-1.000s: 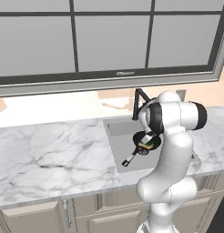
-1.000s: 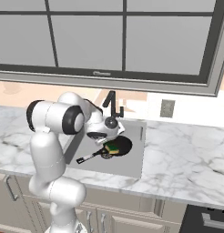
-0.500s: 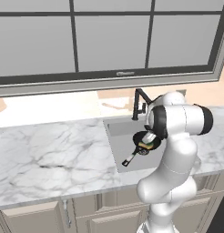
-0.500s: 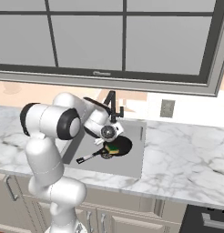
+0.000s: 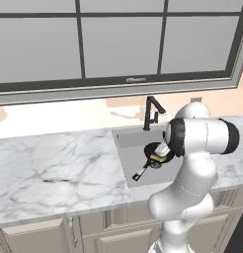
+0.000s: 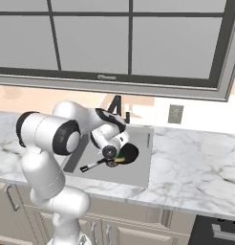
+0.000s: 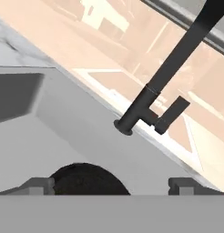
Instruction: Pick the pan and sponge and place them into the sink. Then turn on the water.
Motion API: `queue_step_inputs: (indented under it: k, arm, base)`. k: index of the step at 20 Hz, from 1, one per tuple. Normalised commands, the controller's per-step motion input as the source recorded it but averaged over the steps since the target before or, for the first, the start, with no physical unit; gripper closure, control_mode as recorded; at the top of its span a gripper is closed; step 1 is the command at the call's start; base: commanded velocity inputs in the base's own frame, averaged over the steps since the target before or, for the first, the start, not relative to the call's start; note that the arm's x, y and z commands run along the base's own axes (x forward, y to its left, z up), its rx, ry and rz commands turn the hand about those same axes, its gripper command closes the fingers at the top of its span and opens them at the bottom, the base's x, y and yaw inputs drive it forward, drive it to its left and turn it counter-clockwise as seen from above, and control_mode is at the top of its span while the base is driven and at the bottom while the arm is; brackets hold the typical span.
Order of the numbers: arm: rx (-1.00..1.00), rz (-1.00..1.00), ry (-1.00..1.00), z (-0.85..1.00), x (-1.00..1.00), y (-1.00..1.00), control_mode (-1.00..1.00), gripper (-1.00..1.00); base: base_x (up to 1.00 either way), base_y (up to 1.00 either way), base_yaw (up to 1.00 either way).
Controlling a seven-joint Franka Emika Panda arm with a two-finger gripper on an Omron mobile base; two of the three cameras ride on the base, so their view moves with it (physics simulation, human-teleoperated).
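A white marble countertop (image 5: 54,168) runs across the middle of the left base view, under a wide dark-framed window (image 5: 118,44), with beige cabinet doors (image 5: 39,237) below. The grey sink (image 5: 126,143) sits right of centre; the pan (image 5: 152,152) lies inside it with the sponge (image 5: 158,158) on it. The black faucet (image 7: 164,86) stands behind the basin. The tool (image 7: 111,184) hangs over the pan, its tips wide apart, holding nothing.

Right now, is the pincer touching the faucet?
Apart. In the hand view the faucet stands well beyond the pincer fingertips, with bare sink wall between.
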Motion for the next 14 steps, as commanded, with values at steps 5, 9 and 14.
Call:
queue_step_inputs:
  k: [5,9,14]
  arm:
    - [0.05,0.0,-0.2,0.25,0.0,-0.22,-1.0,-1.0]
    - [0.18,0.0,-0.18,0.37,0.0,-0.28,-1.0,-1.0]
    - [0.19,0.0,-0.11,0.41,0.01,-0.2,-1.0,-1.0]
  base:
    - [0.0,0.0,0.0]
    - [0.0,0.0,0.0]
    - [0.0,0.0,0.0]
